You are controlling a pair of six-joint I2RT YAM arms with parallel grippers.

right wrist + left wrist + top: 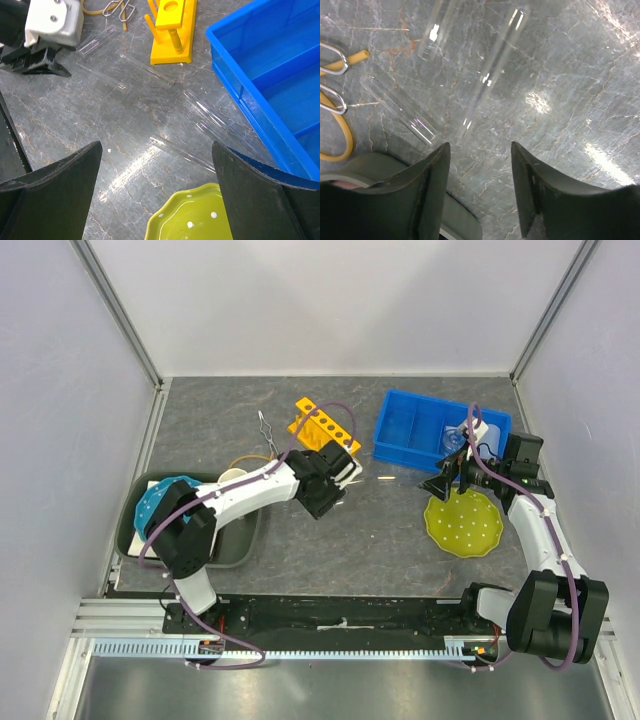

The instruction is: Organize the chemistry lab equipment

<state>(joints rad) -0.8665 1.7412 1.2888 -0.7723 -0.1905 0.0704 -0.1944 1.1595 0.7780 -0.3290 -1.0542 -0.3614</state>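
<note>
Seen from above: a tan rubber loop point(355, 57) lies at nine o'clock of the left gripper point(480, 145), its jaws parted and empty over smooth clear rods point(485, 80). The yellow holed rack point(172, 30) is at its twelve. The right gripper point(156, 145) is spread wide and empty, with a glossy blue bin point(280, 75) at its twelve.

Bright overhead light, glare on table point(540, 102), edges seemingly soft
</note>
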